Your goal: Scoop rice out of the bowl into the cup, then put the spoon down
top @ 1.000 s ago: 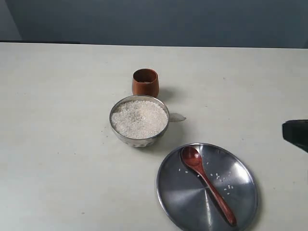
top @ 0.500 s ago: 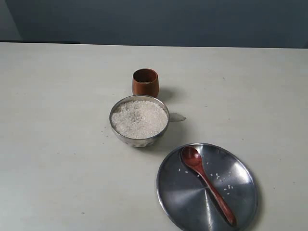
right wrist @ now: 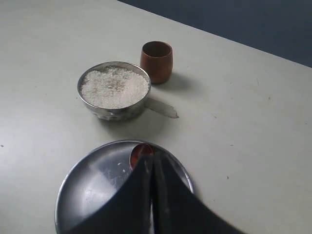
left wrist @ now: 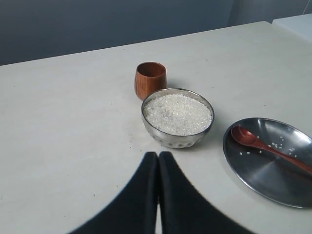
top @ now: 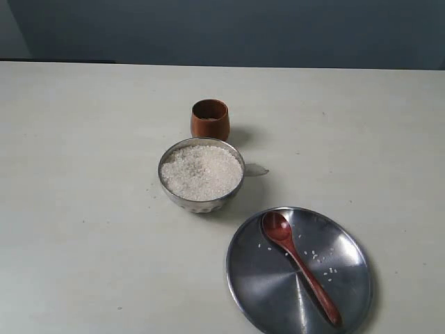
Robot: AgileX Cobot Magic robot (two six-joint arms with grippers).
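I see my right end effector point(right wrist: 152, 159) clenched on nothing; the spoon point(right wrist: 137, 152) head shows just past its tips.

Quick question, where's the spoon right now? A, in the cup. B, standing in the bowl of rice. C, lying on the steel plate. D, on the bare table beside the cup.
C: the spoon lies flat on the plate, with a few loose grains beside it, apart from the bowl.
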